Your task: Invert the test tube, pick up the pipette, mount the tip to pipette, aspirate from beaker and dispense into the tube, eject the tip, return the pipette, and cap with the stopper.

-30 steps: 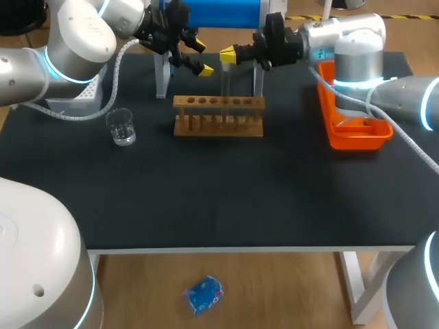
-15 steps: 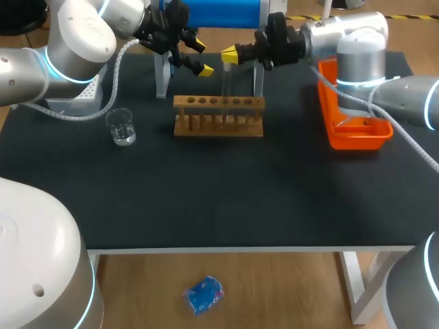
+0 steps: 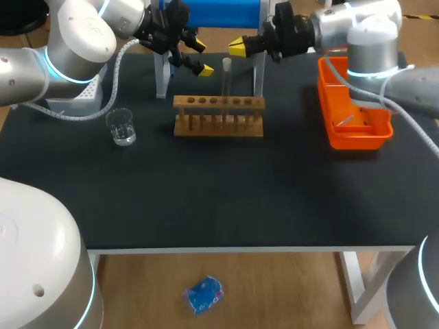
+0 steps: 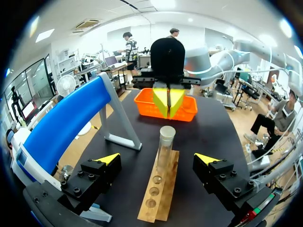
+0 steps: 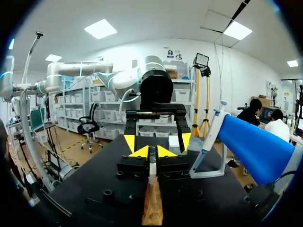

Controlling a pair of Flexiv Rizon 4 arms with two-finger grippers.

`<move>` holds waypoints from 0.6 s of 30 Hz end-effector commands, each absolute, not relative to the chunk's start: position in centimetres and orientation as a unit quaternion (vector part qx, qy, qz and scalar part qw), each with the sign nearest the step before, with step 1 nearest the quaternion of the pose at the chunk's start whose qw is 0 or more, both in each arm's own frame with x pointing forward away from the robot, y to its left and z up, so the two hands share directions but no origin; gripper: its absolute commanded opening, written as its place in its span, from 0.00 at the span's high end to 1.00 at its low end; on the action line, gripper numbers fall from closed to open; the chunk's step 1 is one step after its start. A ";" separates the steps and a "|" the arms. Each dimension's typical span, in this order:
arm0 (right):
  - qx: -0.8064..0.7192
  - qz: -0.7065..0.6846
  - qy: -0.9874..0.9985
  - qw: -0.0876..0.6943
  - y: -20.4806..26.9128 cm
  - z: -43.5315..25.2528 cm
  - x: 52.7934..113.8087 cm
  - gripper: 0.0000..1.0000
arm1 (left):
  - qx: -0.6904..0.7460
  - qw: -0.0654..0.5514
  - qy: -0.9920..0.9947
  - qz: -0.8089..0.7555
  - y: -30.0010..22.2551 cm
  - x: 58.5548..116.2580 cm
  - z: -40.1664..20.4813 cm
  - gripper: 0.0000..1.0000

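Two tools logged at the far side of the counter (image 3: pixel 219 199), both empty. Found the left tool (image 3: pixel 202 57) just left of the test tube (image 3: pixel 226 86), fingers spread well apart and aimed across toward the other arm. Found the right tool (image 3: pixel 237 46) beside and a little above the tube's top, not touching it, yellow tips pressed together on nothing. Saw the tube upright in a hole of the wooden rack (image 3: pixel 218 118), rising well above the rack's top bar. From the left wrist, saw the tube ahead, in line with the gap between the spread fingers, and the right tool's joined tips beyond it. Noted the large blue cylinder (image 3: pixel 219 9) lying across its white stand (image 3: pixel 162 77) behind the rack. Noted the glass beaker (image 3: pixel 123 127) left of the rack and apart from it, and the orange tray (image 3: pixel 334 130) well off to the right, near the counter's edge.
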State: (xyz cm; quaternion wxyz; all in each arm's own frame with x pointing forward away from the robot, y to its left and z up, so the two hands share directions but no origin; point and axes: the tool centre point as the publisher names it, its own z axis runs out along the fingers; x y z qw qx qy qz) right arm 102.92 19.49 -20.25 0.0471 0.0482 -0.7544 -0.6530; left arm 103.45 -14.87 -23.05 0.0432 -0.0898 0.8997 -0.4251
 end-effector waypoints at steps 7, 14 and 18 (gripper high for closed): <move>0.011 -0.563 -0.826 0.016 16.4 -19.0 100.2 0.00 | -0.090 0.042 0.900 -0.424 -14.9 103.5 -23.0 0.00; -0.020 -0.510 -0.860 -0.006 14.5 -20.8 99.3 0.00 | -0.090 0.042 0.900 -0.424 -14.9 103.5 -23.0 0.00; -0.034 -0.489 -0.871 -0.024 13.3 -21.7 98.9 0.00 | -0.090 0.042 0.900 -0.424 -14.9 103.5 -23.0 0.00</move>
